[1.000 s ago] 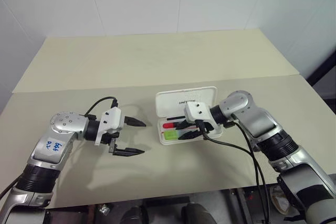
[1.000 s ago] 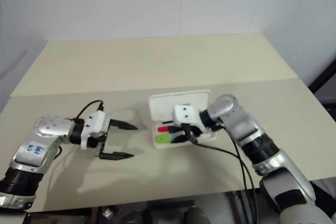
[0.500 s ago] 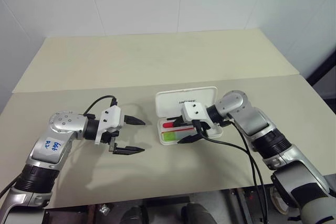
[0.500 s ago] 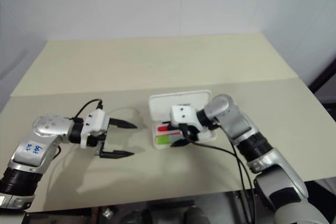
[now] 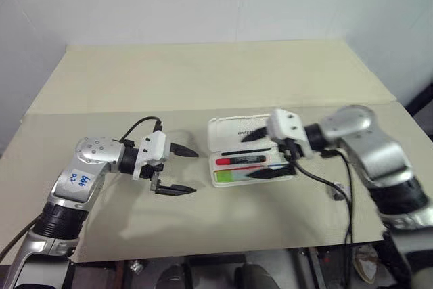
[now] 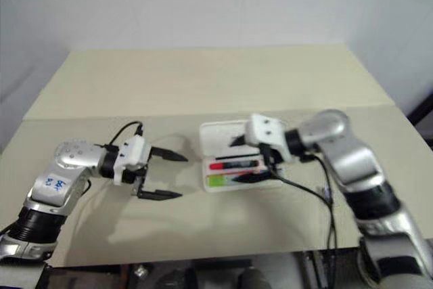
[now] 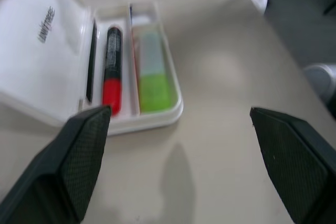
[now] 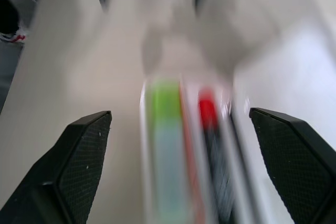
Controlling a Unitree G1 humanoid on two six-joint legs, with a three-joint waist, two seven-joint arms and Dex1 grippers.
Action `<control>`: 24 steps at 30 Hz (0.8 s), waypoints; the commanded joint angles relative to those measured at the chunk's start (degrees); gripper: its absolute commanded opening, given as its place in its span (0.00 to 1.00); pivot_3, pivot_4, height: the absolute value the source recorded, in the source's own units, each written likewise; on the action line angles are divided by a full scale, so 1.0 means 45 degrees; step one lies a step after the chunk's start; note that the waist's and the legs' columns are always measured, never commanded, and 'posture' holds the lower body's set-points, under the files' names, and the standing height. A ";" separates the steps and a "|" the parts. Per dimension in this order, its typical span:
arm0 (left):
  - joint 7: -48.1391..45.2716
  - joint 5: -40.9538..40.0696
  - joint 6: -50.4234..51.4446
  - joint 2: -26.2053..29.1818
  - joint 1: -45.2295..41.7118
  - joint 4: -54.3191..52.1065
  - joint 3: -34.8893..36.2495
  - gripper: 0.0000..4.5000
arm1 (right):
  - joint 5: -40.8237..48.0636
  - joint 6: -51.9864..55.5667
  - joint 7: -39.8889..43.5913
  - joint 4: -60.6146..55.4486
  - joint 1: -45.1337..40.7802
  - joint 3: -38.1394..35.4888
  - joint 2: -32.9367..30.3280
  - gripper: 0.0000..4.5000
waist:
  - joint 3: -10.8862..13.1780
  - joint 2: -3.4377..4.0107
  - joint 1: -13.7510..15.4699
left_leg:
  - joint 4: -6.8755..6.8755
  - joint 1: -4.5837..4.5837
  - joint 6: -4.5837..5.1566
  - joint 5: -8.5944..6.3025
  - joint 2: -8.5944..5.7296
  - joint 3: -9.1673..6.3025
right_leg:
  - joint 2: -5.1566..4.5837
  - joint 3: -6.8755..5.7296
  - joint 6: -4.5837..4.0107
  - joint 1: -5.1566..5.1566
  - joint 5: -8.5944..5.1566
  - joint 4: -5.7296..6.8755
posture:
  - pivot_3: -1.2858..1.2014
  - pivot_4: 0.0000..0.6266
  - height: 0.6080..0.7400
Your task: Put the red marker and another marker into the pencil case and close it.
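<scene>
The pencil case (image 5: 237, 130) lies open on the table, its white lid flat behind the tray. In the tray the red marker (image 5: 238, 160) lies lengthwise, and the lime-green marker (image 5: 231, 176) lies in the compartment in front of it. My right gripper (image 5: 245, 159) hovers open over the tray's right part, fingers spread across both compartments and holding nothing. My left gripper (image 5: 196, 172) stands open just left of the case, pointing at it, empty. The left wrist view shows the red marker (image 7: 111, 72), the green marker (image 7: 152, 74) and the lid (image 7: 42, 51).
A black cable (image 5: 325, 184) hangs from my right wrist down over the table's front edge. The beige table (image 5: 203, 79) runs back to a white wall, with a seam across its middle.
My right gripper has opened, let go of the green marker in the tray, and drawn back up and to the right. My left gripper has edged slightly toward the case.
</scene>
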 commanded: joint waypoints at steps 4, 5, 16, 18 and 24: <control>0.0025 -0.0308 0.0344 -0.0444 -0.0484 -0.0809 -0.0405 1.00 | 0.0465 0.0214 -0.0200 -0.0800 0.3388 -0.3773 -0.2768 0.99 | 0.0001 -0.0001 -0.0009 | -0.0007 0.0005 0.0003 -0.0002 -0.0026 -0.0003 | 0.0002 0.0004 0.0002 0.0012 0.0001 -0.0018 | 0.52 0.24 1.00; 0.0020 -0.0292 0.0411 -0.0523 -0.0511 -0.0883 -0.0505 1.00 | 0.0274 -0.0086 -0.0165 -0.0532 0.4150 -0.4343 -0.3178 0.99 | 0.0001 -0.0002 -0.0036 | -0.0008 0.0006 0.0003 -0.0002 -0.0042 -0.0006 | 0.0006 0.0003 0.0002 0.0017 0.0001 -0.0022 | 0.52 0.24 1.00; -0.0155 -0.0217 0.0366 -0.1218 -0.0722 -0.0834 -0.1191 1.00 | -0.0460 0.1288 -0.1892 0.0077 0.8257 -0.7196 -0.4048 0.99 | 0.0000 -0.0001 -0.0082 | 0.0016 0.0040 0.0006 0.0006 -0.0038 -0.0036 | 0.0025 0.0006 0.0023 0.0074 0.0013 -0.0026 | 0.52 0.24 1.00; -0.0136 -0.0222 0.0385 -0.1273 -0.0626 -0.0957 -0.1236 1.00 | -0.0160 0.2850 -0.3128 -0.0434 0.8038 -0.7212 -0.3419 0.99 | -0.0001 -0.0003 -0.0078 | 0.0012 0.0039 0.0014 0.0011 -0.0033 -0.0048 | 0.0010 0.0006 0.0030 0.0078 0.0017 -0.0029 | 0.52 0.24 1.00; -0.0211 -0.0292 0.0387 -0.1112 -0.0490 -0.0964 -0.1091 1.00 | 0.0447 0.7284 -0.6050 -0.2584 0.7451 -0.7446 -0.1708 0.99 | -0.0005 0.0000 -0.0047 | -0.0003 0.0034 0.0009 0.0015 -0.0026 -0.0067 | 0.0002 -0.0002 0.0033 0.0085 0.0019 -0.0036 | 0.52 0.24 1.00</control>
